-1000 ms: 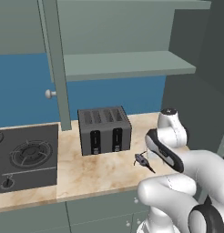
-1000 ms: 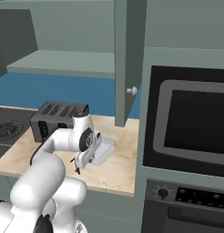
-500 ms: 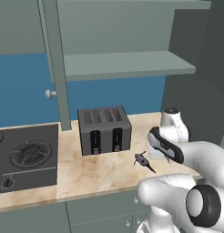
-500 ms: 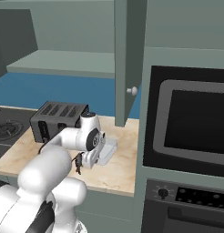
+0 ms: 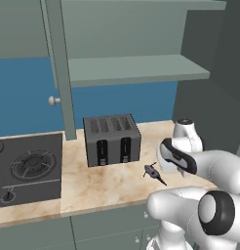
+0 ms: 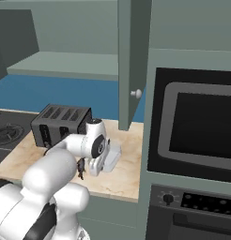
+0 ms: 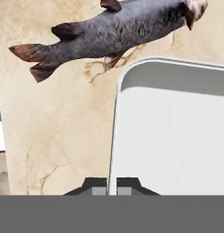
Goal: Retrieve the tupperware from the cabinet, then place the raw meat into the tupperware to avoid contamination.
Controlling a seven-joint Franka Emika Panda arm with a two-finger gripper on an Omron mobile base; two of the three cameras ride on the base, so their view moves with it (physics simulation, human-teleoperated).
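Gripper has moved its clamped tupperware away from raw meat

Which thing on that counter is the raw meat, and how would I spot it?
Start at the dark four-slot toaster on the marble counter. Just beside it, toward the robot's arm, lies the raw meat: a tiny grey fish with a thin tail, next to a pale tupperware. It is much the smallest, darkest item there, and the only fish-shaped one.

Flat, even rendered light throughout, sharp focus, hardly any shadows or glare.
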